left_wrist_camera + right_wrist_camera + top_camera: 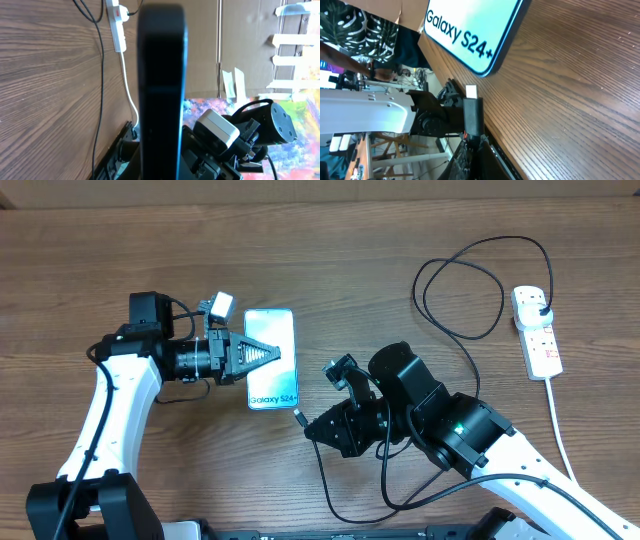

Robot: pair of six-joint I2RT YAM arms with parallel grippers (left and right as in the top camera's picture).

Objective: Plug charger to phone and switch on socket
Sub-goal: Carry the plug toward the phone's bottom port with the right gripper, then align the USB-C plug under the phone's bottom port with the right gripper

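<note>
From above, the phone is held lengthwise away from the robot above the wood-grain table, name end nearest, with the left fingers closed across it, the right fingers just beside that end, and the socket well apart. The left wrist view shows it edge-on, seemingly pinched, with cardboard behind. The right wrist view has the charger gripped, its tip aimed at the phone's near end.
</note>
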